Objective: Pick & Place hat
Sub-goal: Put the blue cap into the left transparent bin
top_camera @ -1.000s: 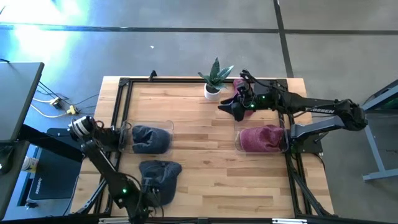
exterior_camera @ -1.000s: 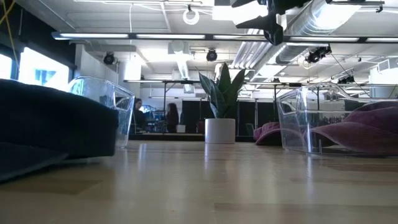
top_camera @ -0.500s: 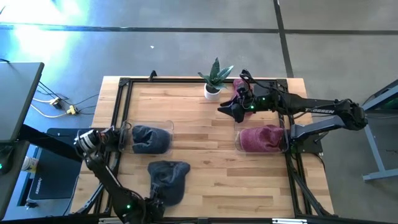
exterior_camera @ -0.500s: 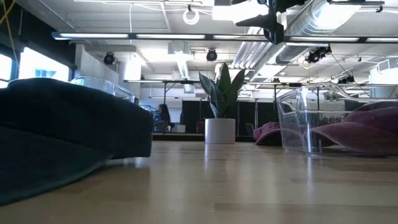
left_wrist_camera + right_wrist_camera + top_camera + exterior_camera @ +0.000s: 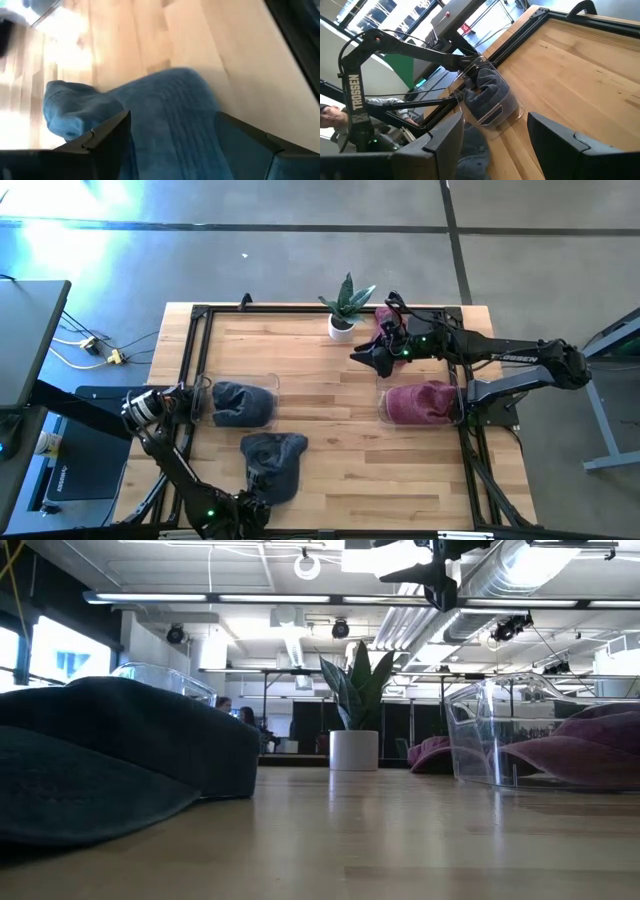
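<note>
A dark blue hat [image 5: 272, 463] lies on the wooden table near its front left. In the low view the same hat [image 5: 110, 760] rests on the tabletop. My left gripper [image 5: 260, 495] stands at the hat's near end, and in the left wrist view my left gripper [image 5: 172, 116] is part open at the cloth. My right gripper [image 5: 358, 355] hangs open high over the far right of the table with nothing between its fingers [image 5: 445, 137]. My left gripper has its two fingers part open at the hat's near part [image 5: 170, 150]; the cloth fills the gap between them. The fingers come from the table's near side, slanting down. The hat's far part [image 5: 275, 445] lies on the table.
A clear bin [image 5: 262, 385] at the left holds another dark hat [image 5: 240, 402]. A clear bin [image 5: 382, 408] at the right holds a maroon hat [image 5: 420, 402]. A potted plant [image 5: 343, 320] and another maroon hat [image 5: 383, 315] stand at the far edge. A black frame [image 5: 190, 360] rims the table.
My left gripper has gone toward the table's right edge along the near side and rolled. The dark blue hat has slid with it toward the right, staying on the table, and its far part has turned about.
</note>
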